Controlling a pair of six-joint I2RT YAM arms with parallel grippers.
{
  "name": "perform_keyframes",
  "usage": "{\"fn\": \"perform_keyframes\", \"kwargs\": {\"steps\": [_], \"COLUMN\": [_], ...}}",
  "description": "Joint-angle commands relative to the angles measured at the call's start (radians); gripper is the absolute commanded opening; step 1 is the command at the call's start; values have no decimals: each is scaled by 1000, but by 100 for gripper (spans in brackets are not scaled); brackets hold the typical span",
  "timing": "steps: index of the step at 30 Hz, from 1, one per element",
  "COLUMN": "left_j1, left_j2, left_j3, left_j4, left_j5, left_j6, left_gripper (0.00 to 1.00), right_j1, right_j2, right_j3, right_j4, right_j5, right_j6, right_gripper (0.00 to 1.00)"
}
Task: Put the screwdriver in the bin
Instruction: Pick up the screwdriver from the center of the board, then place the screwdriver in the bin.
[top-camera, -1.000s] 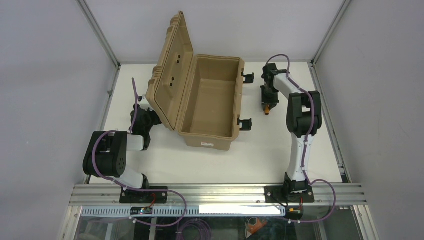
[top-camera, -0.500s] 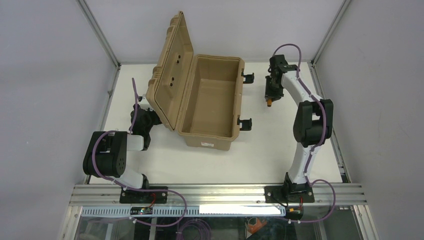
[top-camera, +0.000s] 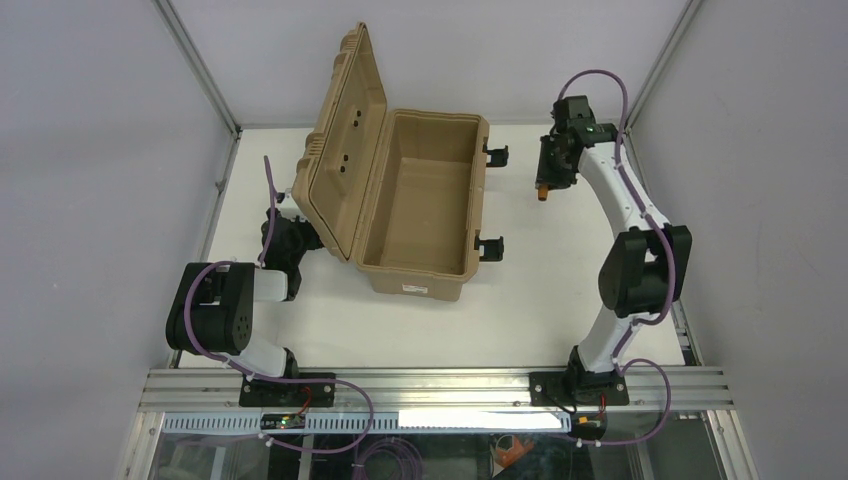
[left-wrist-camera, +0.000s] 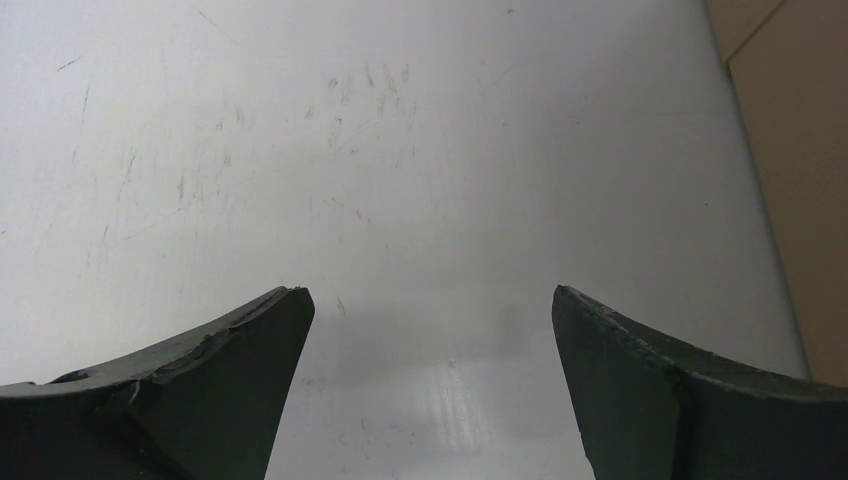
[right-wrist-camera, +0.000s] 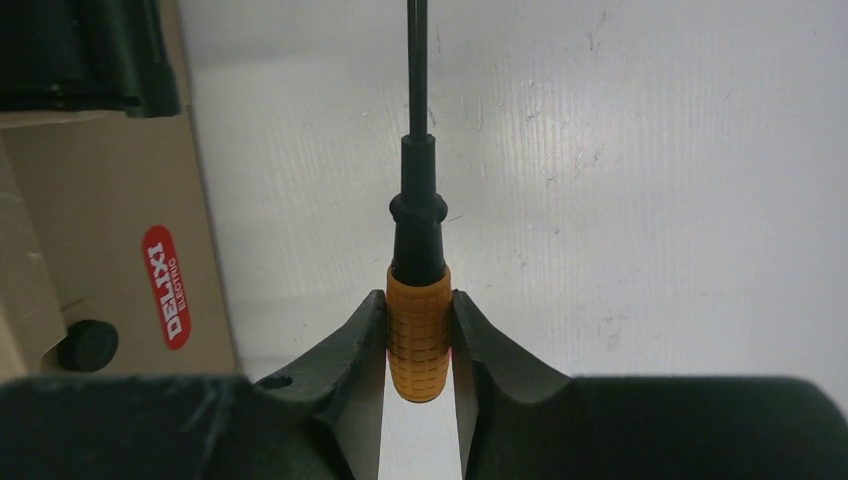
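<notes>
orange screwdriver (right-wrist-camera: 417, 250) tight in right tool (right-wrist-camera: 418, 312), arm (top-camera: 640, 270) high beside tan bin (top-camera: 478, 190); left tool (left-wrist-camera: 428, 292) wide open

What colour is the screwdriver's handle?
The screwdriver handle is orange, with small dark dashes; the right wrist view shows it best.

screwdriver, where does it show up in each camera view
Top external: the screwdriver is at upper right, in the right gripper, to the right of the bin.
Left wrist: not in it.
Right wrist: centre, orange handle clamped low in the picture, shaft pointing up.
Shared landmark: the tan bin, at the right edge of left wrist and the left edge of right wrist.
</notes>
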Motion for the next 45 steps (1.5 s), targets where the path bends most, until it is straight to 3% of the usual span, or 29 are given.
{"fn": "perform_keyframes", "kwargs": {"steps": [1,13,28,45], "left_j1": [5,5,5,5], "left_j2": [-31,-31,-31,-30], "left_j3": [-4,-4,-4,-4], "left_j4": [38,38,38,39], "left_j5": [23,22,22,23], "left_j6": [-11,-11,-11,-11], "left_gripper": [99,99,99,99], "right_j1": [-5,27,194,437], "right_j2": [-95,-163,-182,7], "right_j3": [51,142,271,452], "right_j4": [-15,-58,-86,-150], "right_j5": [-43,-116,-98,77], "right_j6": [28,84,141,287], "right_gripper": [0,0,0,0]}}
